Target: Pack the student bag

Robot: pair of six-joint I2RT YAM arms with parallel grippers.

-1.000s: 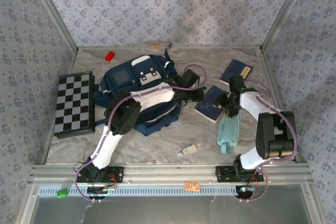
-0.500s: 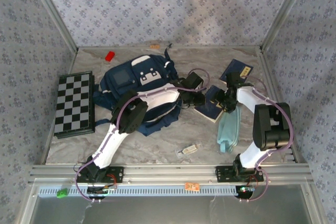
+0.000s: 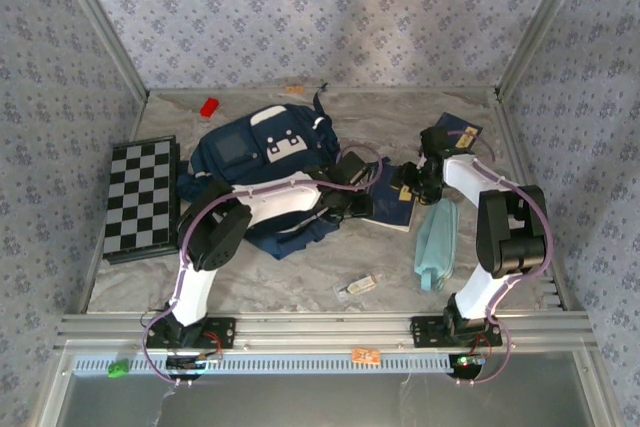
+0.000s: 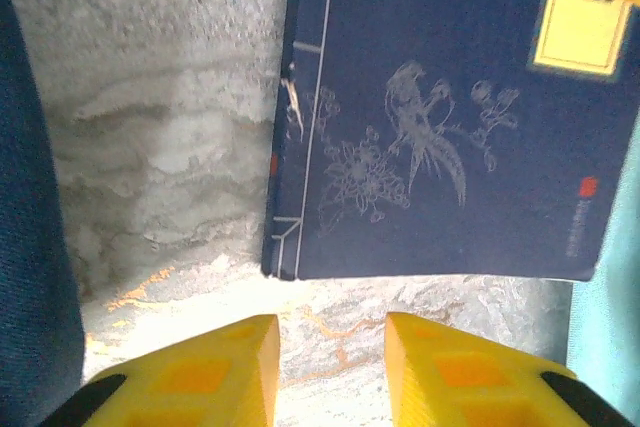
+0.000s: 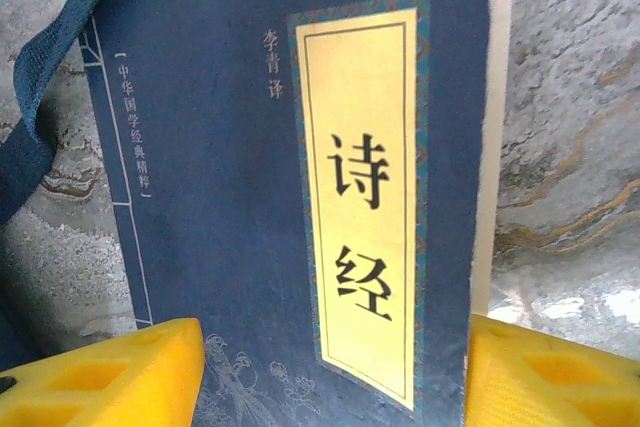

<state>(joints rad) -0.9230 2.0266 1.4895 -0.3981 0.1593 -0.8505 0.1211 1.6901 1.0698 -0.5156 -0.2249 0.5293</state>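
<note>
The student bag (image 3: 262,147) lies flat on the marble table (image 3: 300,272), at about ten o'clock from the table's middle in the overhead view, with its white-patched front pocket facing up. The left arm stretches across its lower half. One dark strap (image 5: 55,57) trails toward three o'clock and reaches the corner of a navy book (image 3: 392,205).

The left gripper (image 3: 355,202) sits just off the bag's three-o'clock edge. On its wrist camera the two yellow fingers (image 4: 195,377) stand apart with bare table between them, so the left gripper (image 4: 330,352) is open and holds nothing. The bag's blue cloth (image 4: 30,247) runs down the nine-o'clock side of that view. The book (image 4: 440,117), with its line-drawn bird and flowers, lies toward twelve, clear of the fingertips.

The right gripper (image 3: 408,185) hovers at the book's far corner. Its wrist camera shows the right gripper (image 5: 332,332) spread wide, the book's yellow title label (image 5: 360,197) lying between the fingers. I cannot tell whether they touch the cover.

A second navy book (image 3: 462,131) lies at one o'clock from the first, partly under the right arm. A teal cloth (image 3: 437,242) rests at five o'clock from the first book. A checkerboard (image 3: 143,197) lies at nine o'clock from the bag, and a small red block (image 3: 209,106) at eleven.
</note>
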